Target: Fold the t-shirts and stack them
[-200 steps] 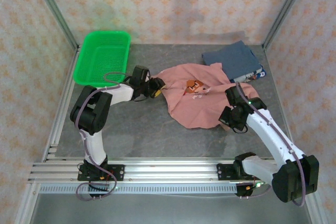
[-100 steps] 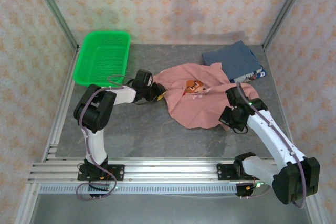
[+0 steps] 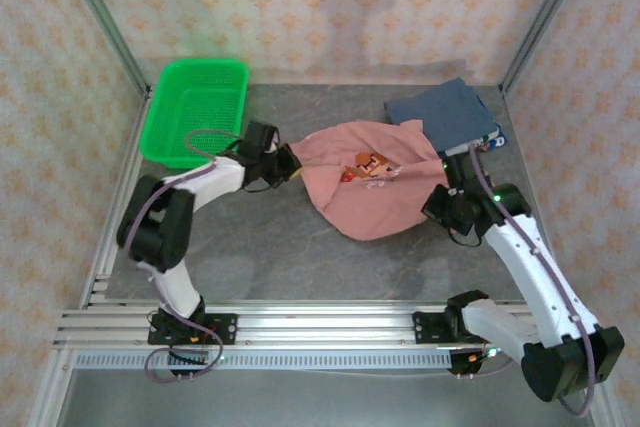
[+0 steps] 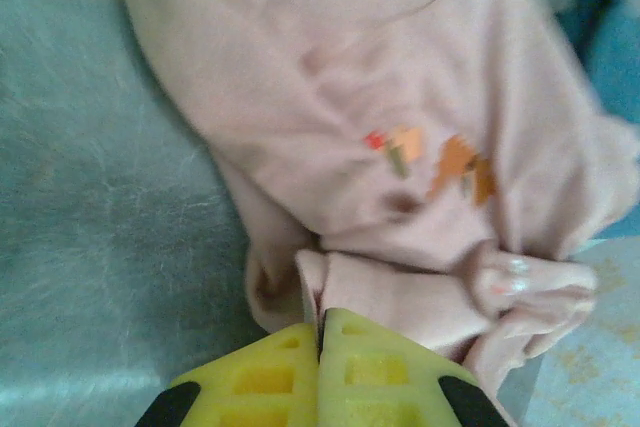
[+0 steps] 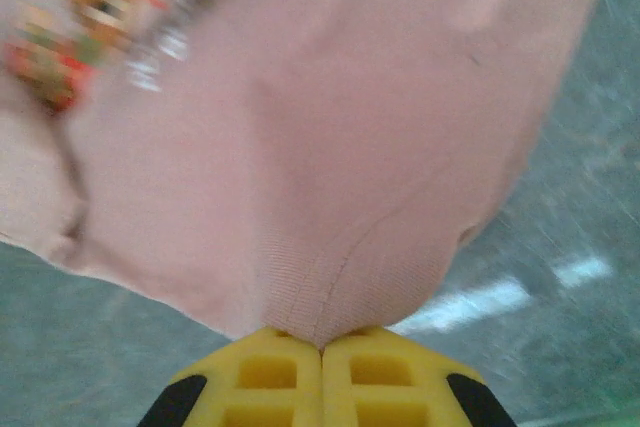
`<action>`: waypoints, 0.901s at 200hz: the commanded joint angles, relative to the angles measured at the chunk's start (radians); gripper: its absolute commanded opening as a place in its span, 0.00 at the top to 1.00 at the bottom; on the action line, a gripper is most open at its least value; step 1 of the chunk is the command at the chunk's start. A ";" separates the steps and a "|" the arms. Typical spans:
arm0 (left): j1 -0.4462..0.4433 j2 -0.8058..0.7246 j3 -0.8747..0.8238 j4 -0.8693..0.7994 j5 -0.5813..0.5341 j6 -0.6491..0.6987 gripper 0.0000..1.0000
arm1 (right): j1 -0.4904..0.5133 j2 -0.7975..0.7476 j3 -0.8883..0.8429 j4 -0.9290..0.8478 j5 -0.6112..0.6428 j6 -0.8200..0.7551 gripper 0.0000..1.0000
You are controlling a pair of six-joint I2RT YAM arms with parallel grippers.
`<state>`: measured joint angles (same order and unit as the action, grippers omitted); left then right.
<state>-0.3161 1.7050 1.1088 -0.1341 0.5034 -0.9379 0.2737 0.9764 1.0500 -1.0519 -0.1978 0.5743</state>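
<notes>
On the grey table [image 3: 260,247], a rumpled salmon-pink printed t-shirt [image 3: 370,192] lies mid-table, its far corner touching a folded slate-blue t-shirt [image 3: 440,112] at back right. The left gripper [image 3: 292,163] pinches its left edge and the right gripper [image 3: 438,201] its right hem, both clamped tight.

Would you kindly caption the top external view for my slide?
Left hand and right hand pinch opposite edges of the pink t-shirt; blue t-shirt folded behind.

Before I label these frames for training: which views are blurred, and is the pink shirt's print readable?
Top external: sharp, evenly lit, the pink t-shirt clear, its print too small to read. Left wrist: soft, washed-out, print smeared. Right wrist: motion-blurred, print streaked.
</notes>
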 commanded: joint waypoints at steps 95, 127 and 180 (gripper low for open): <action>0.173 -0.455 0.722 -0.607 -0.345 0.363 1.00 | -0.192 0.238 0.833 0.004 -0.111 -0.126 1.00; 0.175 -0.452 0.950 -0.681 -0.398 0.455 1.00 | -0.274 0.290 1.011 0.044 -0.222 -0.087 1.00; 0.175 -0.491 1.157 -0.729 -0.410 0.548 1.00 | -0.284 0.250 1.119 0.072 -0.345 0.019 1.00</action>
<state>-0.1486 1.2465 2.1941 -0.8139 0.1448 -0.4740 0.0010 1.2789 2.1368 -1.0206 -0.4850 0.5320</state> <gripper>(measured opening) 0.042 0.047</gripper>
